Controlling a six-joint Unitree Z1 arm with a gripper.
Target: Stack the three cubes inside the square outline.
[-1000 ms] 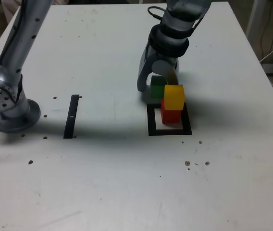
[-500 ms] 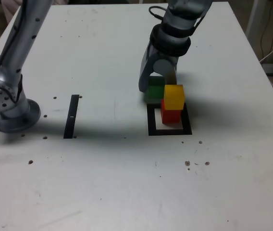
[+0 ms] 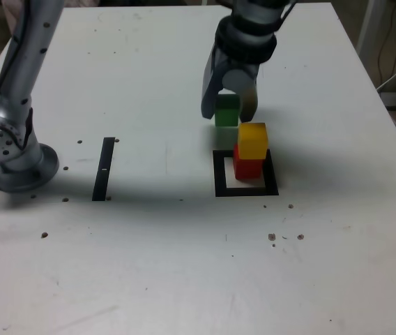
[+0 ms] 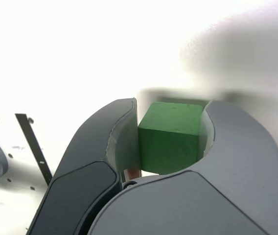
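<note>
The green cube (image 3: 226,112) sits clamped between my two jaws, and my end effector (image 3: 229,110) grips it on opposite faces; in the wrist view the green cube (image 4: 170,137) fills the gap between the dark grey jaws, with my end effector (image 4: 171,139) pressed against both its sides. In the exterior view it hangs clear of the bench (image 3: 149,244), with a faint shadow on the white surface beneath it. It is just behind the square outline (image 3: 245,174), not over it.

Inside that black frame stands the red cube (image 3: 247,167), toward the frame's far right corner as the exterior view shows it, and the yellow cube (image 3: 252,140) rests on top of it, slightly askew. The green cube is near the yellow one, up and to the exterior view's left of it, and the two are apart.

Further to the exterior view's left a thin black strip (image 3: 104,168) lies flat on the bench, and the same strip (image 4: 33,147) shows in the wrist view. At the far left edge is my grey base (image 3: 10,150). Small dark specks dot the bench surface.
</note>
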